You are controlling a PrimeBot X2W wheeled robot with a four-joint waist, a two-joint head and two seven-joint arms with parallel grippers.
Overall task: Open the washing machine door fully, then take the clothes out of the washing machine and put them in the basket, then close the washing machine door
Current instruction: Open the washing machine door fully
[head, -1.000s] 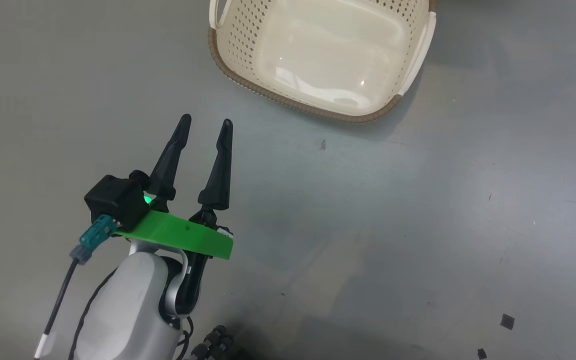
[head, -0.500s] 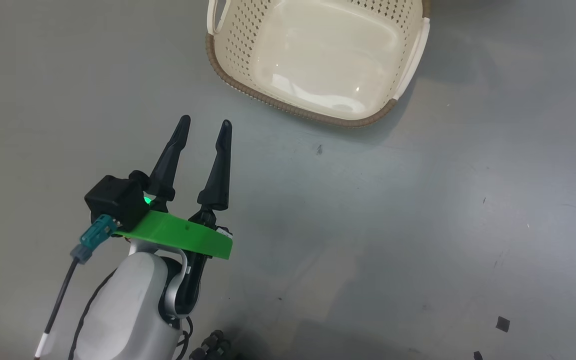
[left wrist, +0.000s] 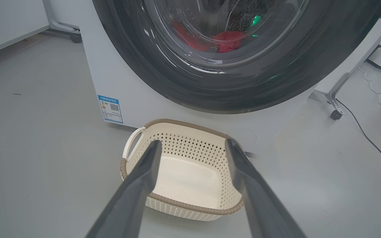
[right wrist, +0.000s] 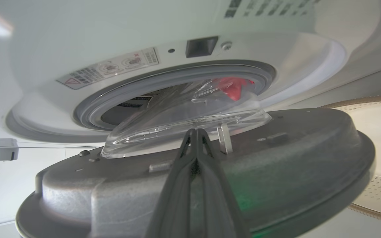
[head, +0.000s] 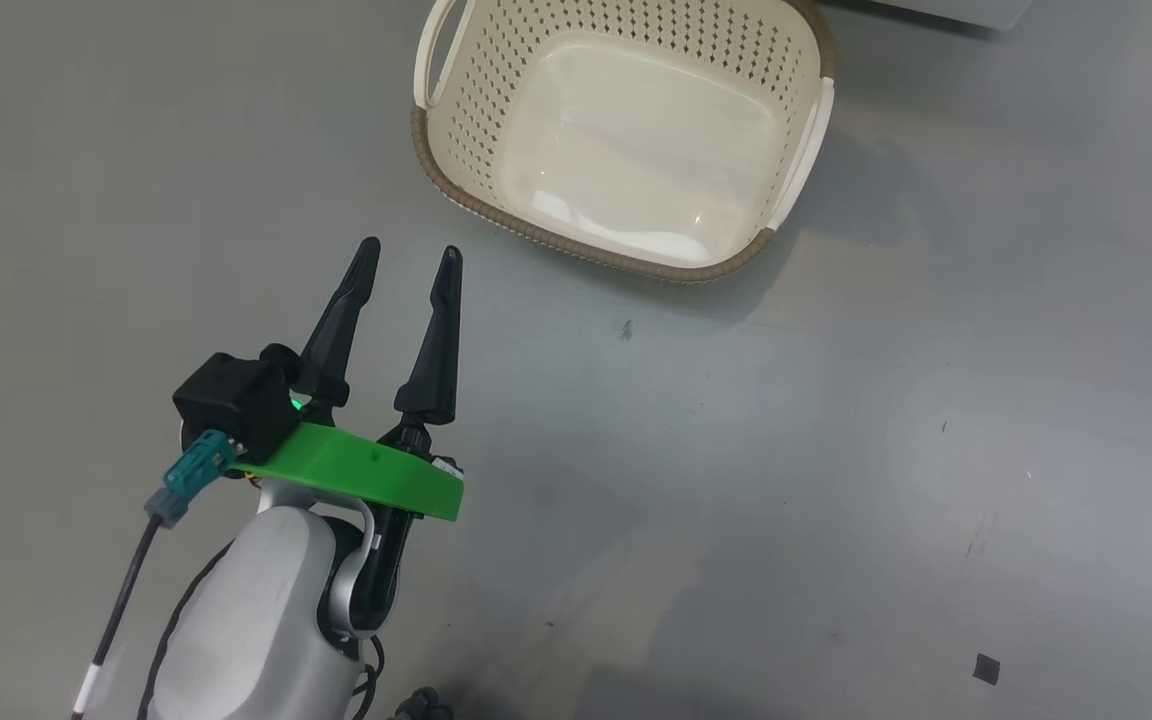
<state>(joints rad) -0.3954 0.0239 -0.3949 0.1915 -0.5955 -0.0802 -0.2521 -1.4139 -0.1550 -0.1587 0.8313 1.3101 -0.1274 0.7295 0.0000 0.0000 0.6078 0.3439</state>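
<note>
head camera has tilted toward the basket [head: 586, 245]; left gripper [head: 410, 250] spread apart, right gripper [right wrist: 195, 131] pinched together by the washing machine door [right wrist: 293, 148].

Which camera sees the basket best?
The head view: nearly the whole basket shows from above, empty inside. The left wrist view has it before the washing machine, partly behind the fingers of the left gripper. The right wrist view catches a slice of its rim beside the door.

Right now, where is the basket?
Head view, top centre: the basket sits on the floor ahead of the left gripper, in front of the washing machine.
</note>
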